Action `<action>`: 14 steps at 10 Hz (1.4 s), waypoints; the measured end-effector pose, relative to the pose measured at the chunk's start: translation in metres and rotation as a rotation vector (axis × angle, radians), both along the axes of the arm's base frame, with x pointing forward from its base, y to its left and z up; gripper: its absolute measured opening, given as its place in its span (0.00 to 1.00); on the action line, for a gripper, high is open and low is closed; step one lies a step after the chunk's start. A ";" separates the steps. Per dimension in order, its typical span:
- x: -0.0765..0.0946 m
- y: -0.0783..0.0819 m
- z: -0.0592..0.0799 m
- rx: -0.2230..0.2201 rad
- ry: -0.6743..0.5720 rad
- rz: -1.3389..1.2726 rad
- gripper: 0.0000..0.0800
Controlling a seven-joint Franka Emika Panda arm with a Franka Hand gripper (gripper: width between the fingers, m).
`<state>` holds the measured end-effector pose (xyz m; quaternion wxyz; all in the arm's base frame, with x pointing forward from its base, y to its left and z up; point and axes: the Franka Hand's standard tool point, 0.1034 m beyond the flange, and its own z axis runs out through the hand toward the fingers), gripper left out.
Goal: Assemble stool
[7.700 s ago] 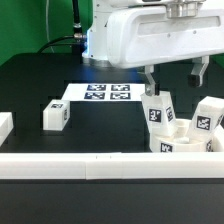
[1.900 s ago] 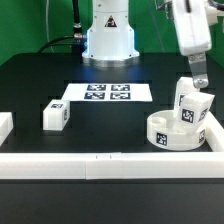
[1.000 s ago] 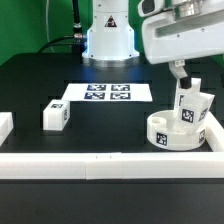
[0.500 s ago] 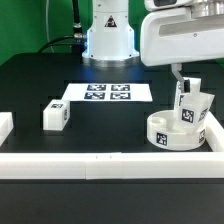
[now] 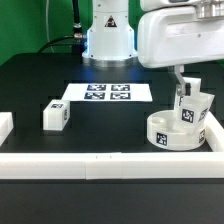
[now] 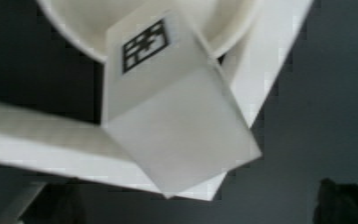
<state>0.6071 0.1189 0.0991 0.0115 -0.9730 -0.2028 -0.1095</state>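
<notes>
Changes up to the present moment. 7.7 s ago the tool point(image 5: 195, 82) straddled a leg on the side of the seat point(image 5: 165, 136) toward the exterior view's left. That spot is now vacant. By 1.9 s ago the tool had lifted away toward the upper right. Since then the wrist housing point(image 5: 175, 35) has swung round to show its broad face. The tool has come down over the leg point(image 5: 192, 102) standing on the seat's right part, sinking slightly in the last second, with one finger point(image 5: 181, 78) just beside that leg.
</notes>
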 end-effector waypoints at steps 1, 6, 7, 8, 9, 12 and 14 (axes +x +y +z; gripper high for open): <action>0.000 -0.002 -0.001 -0.023 -0.001 0.078 0.81; -0.004 -0.018 -0.008 -0.059 0.013 0.204 0.81; -0.004 -0.018 -0.008 -0.059 0.016 0.202 0.81; -0.012 -0.015 -0.011 -0.062 0.098 0.187 0.81; -0.012 -0.012 -0.011 -0.076 0.157 0.190 0.81; -0.012 -0.012 -0.015 -0.096 0.226 0.181 0.81; -0.013 -0.017 -0.016 -0.096 0.229 0.174 0.81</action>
